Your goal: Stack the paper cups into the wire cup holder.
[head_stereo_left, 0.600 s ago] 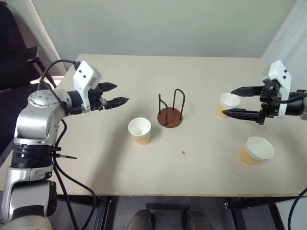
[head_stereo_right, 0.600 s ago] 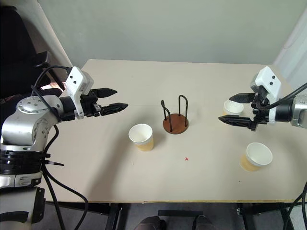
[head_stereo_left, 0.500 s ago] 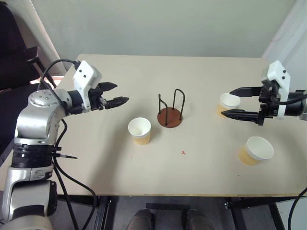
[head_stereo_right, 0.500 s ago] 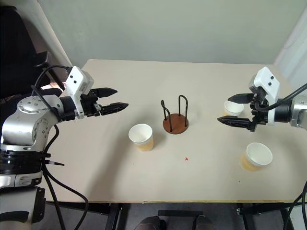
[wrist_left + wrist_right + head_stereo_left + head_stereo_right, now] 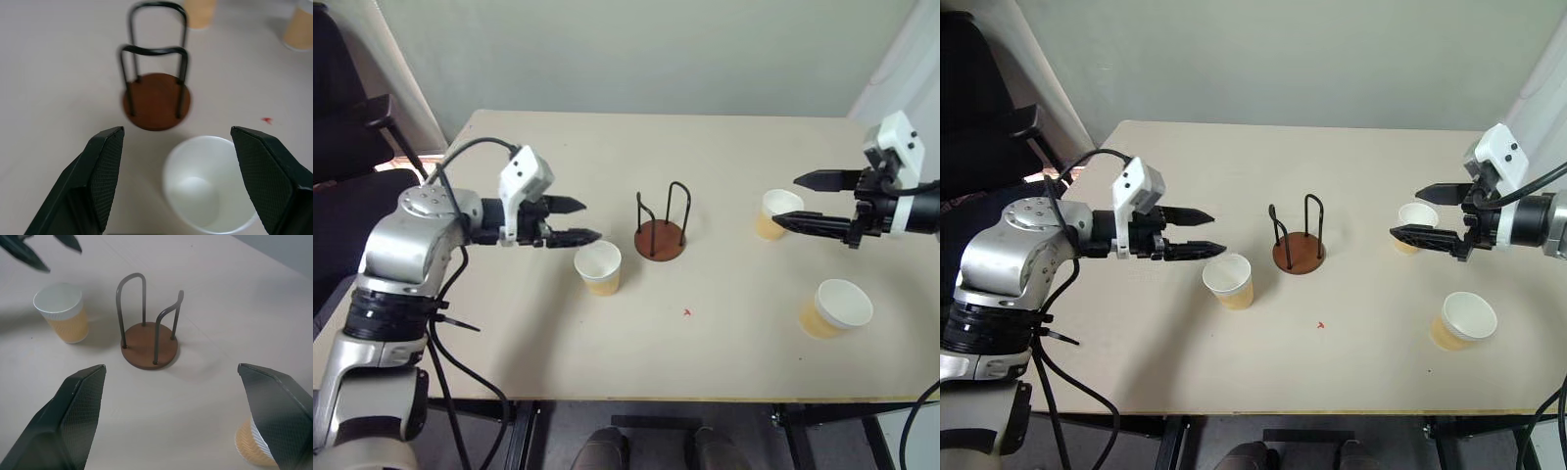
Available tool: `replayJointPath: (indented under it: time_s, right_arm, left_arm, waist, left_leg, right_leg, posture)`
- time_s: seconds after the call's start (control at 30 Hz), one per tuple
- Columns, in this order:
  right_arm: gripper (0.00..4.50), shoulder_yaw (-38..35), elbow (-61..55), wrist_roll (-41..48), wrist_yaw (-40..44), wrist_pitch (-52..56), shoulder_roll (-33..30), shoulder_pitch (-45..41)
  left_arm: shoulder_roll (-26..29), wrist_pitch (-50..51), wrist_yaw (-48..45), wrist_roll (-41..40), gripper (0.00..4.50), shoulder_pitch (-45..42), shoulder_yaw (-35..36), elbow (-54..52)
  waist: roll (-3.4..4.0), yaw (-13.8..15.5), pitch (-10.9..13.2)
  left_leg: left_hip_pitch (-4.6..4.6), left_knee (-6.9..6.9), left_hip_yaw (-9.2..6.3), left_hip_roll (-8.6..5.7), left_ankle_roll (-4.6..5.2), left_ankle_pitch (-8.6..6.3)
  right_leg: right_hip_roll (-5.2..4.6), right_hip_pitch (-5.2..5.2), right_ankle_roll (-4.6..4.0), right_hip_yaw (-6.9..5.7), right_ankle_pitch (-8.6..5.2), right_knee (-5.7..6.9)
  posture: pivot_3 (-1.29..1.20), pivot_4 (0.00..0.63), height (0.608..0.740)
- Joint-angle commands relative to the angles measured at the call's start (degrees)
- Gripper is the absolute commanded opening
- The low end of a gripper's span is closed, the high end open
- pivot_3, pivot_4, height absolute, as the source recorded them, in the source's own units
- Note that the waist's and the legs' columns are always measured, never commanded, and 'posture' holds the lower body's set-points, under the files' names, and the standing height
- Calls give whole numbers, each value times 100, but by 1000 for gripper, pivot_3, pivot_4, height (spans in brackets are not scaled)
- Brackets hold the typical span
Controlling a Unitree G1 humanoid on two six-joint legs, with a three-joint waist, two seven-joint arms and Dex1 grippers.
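The table [image 5: 724, 147] spans the middle of the head views, pale and bare apart from the task's things, and by the look of it nothing has been stacked yet.

The left gripper [image 5: 579, 220] sits left of centre in the frame, its two black fingers spread apart and holding nothing; its tips hang just above and to the left of the nearest cup. In the left wrist view that cup's white mouth lies between the spread fingers, low in the picture, though whether the fingers are level with the rim or above it is hard to judge from here.

The right gripper [image 5: 811, 201] is at the right edge, upper middle, fingers also wide apart and empty, with a cup just beside its tips.

The wire cup holder [image 5: 661, 230] stands at the centre of the frame, upright, its reddish disc bare and nothing between its wire loops.

The paper cups are three, all upright on the table and well apart: the left cup [image 5: 598, 266] just lower left of the holder, the far right cup [image 5: 777, 212] at right of centre, and the near right cup [image 5: 835, 307] at lower right.

So all three cups remain to be picked up and placed; the left arm looks closest to a first grasp.
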Motion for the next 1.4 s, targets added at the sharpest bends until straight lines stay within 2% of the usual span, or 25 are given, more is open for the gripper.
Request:
replayJointPath:
  time_s: [0.03, 0.2, 0.33, 0.53, 0.8, 1.4]
  right_arm:
    - [4481, -486, -382, 233, -178, 221, -128, 47]
    - [4481, -633, -557, 353, -217, 354, -236, 208]
    - [4481, -777, -787, 784, -71, 622, -327, 204]
    - [4481, -823, -1078, 1344, -205, 904, -315, 116]
    - [4481, -873, -1182, 1638, -449, 969, -312, 164]
    - [4481, -825, -1267, 1665, -667, 710, -291, 385]
  left_arm:
    - [-267, -25, 245, 94, 3747, -303, -33, 82]
    - [-826, -115, 700, 327, 3747, -498, -135, 421]
    - [-1170, 18, 822, 304, 3747, -464, -243, 371]
    - [-1325, 54, 765, 369, 3747, -435, -419, 442]
    - [-1718, -141, 941, 613, 3747, -697, -539, 848]
    - [-2461, -1043, 1340, 1296, 3747, -943, -758, 1734]
  waist:
    - [0, 9, 0]
    - [0, 2, 0]
    - [0, 1, 0]
    - [-1, 2, 1]
    - [-2, 23, 1]
    - [-3, 36, 1]
  left_leg:
    - [0, 1, 2, 0, 0, 1]
    - [2, 2, 6, -1, 3, 5]
    - [2, -2, 8, -1, 2, 5]
    - [2, -7, 9, -1, -1, 7]
    - [3, 3, 10, -4, 5, 12]
    - [4, 6, 12, -6, 8, 14]
  right_leg:
    - [-2, 1, 0, 0, 0, 1]
    - [-6, 2, 3, 0, 2, 4]
    - [-5, 1, 5, 0, 2, 3]
    - [-2, 1, 10, 0, -1, 1]
    - [-4, 5, 16, 1, 2, 2]
    - [-5, 8, 26, 3, 6, 3]
  posture:
    - [0, 150, 740]
    - [0, 150, 740]
    - [0, 150, 740]
    - [0, 150, 740]
    - [0, 150, 740]
    - [0, 150, 740]
